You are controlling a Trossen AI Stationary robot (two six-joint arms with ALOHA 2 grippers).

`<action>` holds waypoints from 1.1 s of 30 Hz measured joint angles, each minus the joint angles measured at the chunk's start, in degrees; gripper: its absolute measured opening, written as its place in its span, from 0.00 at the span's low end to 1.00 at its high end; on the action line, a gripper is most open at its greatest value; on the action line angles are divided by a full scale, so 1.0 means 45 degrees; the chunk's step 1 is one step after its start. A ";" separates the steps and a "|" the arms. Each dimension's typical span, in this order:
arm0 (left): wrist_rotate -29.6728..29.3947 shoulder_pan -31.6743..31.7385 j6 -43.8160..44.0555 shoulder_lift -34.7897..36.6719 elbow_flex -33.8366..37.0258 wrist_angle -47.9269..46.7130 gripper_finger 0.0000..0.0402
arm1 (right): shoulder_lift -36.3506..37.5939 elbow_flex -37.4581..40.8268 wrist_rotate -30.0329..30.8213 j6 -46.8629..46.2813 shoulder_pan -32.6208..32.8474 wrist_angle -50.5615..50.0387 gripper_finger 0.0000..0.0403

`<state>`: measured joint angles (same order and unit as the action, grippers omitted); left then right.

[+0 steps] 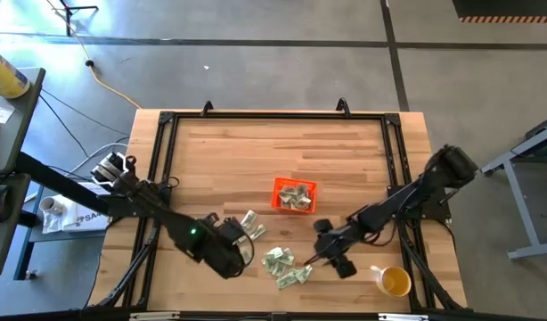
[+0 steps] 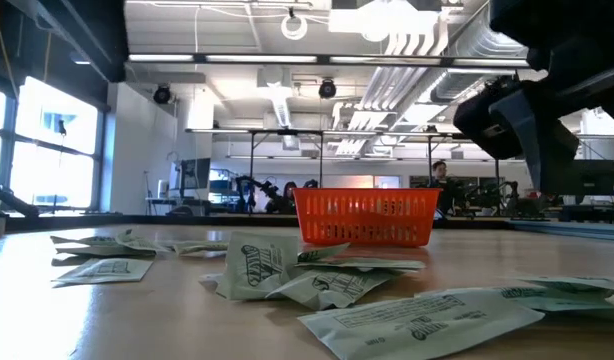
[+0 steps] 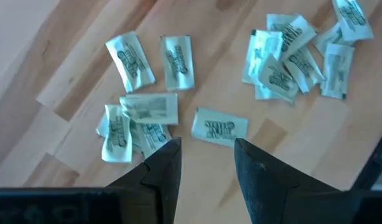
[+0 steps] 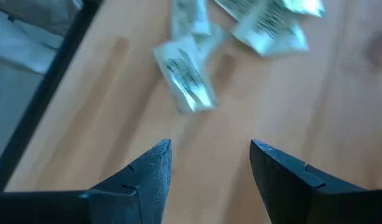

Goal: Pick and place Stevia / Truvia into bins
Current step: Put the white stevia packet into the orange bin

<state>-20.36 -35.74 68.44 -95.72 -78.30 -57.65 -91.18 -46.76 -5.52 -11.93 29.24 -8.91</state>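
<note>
Hidden or unclear: far ends of both arms cut off at the bench edges in the high view; right arm seen in the low view only as a dark blurred mass at upper right; print on the packets too small to read; several packets overlapped in heaps, count not determinable; contents of the orange bin [image 1: 294, 195] partly screened by its mesh wall in the low view. Sweetener packets [image 1: 283, 266]: small flat paper rectangles, pale green and white with dark green lettering, some creased, scattered on the wooden bench [image 1: 220, 152] in two loose clusters near its front edge, a further few lying inside the bin. Orange bin: shallow, rectangular, slotted sides, standing near the bench centre, apart from both clusters. Left tool [image 3: 206, 168]: fingers parted, nothing between them, well above the packets of the left cluster. Right tool [image 4: 209, 171]: fingers half open, empty, over bare wood near the right cluster. Yellow-and-white cup [image 1: 394, 282]: at the bench's front right corner, beside the right arm.
</note>
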 joint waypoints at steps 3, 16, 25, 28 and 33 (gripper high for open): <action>-0.0219 -0.0380 0.0186 0.0005 0.0000 -0.0035 0.45 | -0.1109 -0.1029 -0.0002 0.0098 0.0184 -0.0012 0.51; -0.0831 -0.0817 -0.0039 0.0005 0.0000 -0.1887 0.45 | -0.3166 -0.2497 0.0493 -0.1657 0.0289 -0.0058 0.52; -0.0886 -0.0812 -0.0484 0.1003 0.0649 -0.2641 0.41 | -0.3316 -0.2477 0.0793 -0.1547 0.0289 0.0153 0.52; -0.0888 -0.0807 -0.0435 0.1405 0.1207 -0.2256 0.39 | -0.3576 -0.2472 0.0641 -0.1328 0.0289 0.0224 0.52; -0.0900 -0.0812 -0.0195 0.1610 0.1525 -0.2130 0.38 | -0.3613 -0.2477 0.0728 -0.1261 0.0289 0.0219 0.52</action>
<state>-24.41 -39.40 67.56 -88.48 -71.44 -67.23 -107.44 -57.91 -2.24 -17.61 30.55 -7.92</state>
